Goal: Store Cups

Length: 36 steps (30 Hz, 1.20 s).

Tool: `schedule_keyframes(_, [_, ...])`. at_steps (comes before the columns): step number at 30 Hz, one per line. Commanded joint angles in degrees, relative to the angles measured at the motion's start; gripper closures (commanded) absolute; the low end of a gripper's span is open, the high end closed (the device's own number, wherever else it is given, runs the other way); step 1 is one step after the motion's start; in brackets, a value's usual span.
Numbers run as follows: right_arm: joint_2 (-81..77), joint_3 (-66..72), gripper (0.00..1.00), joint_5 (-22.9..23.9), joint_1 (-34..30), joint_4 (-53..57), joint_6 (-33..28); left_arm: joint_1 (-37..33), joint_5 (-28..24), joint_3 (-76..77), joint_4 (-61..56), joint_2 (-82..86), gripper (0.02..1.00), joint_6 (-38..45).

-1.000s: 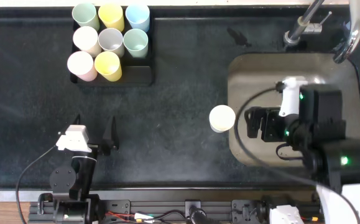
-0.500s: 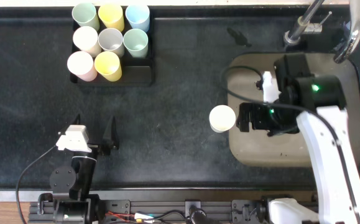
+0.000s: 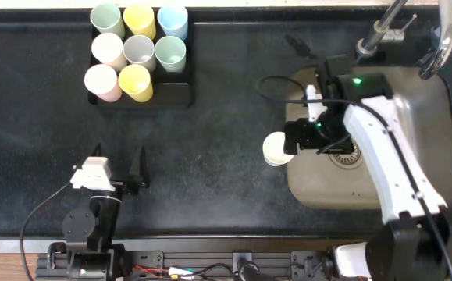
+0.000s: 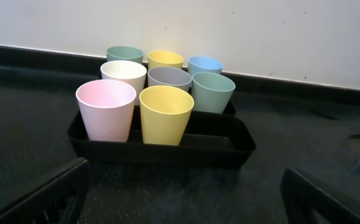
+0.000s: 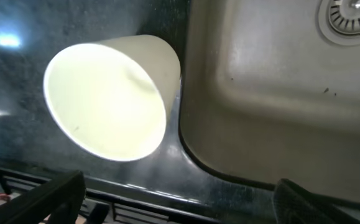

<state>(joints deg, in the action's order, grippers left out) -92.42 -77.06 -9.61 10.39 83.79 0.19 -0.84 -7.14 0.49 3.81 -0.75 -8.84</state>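
We count 9 cups in all: 2 green cups point(image 3: 107, 17), 2 yellow cups point(image 3: 139, 17), 1 blue cup point(image 3: 172, 19), 1 white cup point(image 3: 108, 48), 1 grey cup point(image 3: 139, 51), 1 pink cup point(image 3: 102, 80) and 1 cream cup point(image 3: 276, 148). Of these, 8 stand in the tray point(image 3: 175, 95) and 1 is outside it. We also list 1 tray, 1 sink point(image 3: 436, 140), 1 drain point(image 5: 347, 15) and 1 tap point(image 3: 382, 27).

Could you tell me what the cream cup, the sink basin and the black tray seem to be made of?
The cream cup looks like plastic, smooth and matte, judging by its thin, even rim. The sink basin is likely brushed stainless steel, given its dull grey reflections. The black tray seems moulded plastic, with a slight gloss on its rounded rim.
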Motion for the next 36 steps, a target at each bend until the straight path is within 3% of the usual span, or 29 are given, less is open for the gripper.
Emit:
schedule_keyframes(1, [-2.82,-1.55,0.049,3.37,1.33,-0.22,-0.17,-0.15,-0.74,-0.02,0.17,0.59,0.020,-0.22])
schedule_keyframes(19, [-7.15,-1.55,0.224,8.24,5.44,-5.38,1.38,-0.15,-0.74,-0.02,0.17,0.59,0.018,-0.22])
schedule_keyframes(27, [-7.32,-1.53,0.358,8.22,5.46,-5.68,1.60,-0.15,-0.72,-0.02,0.17,0.59,0.018,-0.22])
schedule_keyframes(36, [-7.32,-1.46,0.419,8.17,6.34,-5.77,4.28,-0.15,-0.72,-0.02,0.17,0.59,0.020,-0.22])
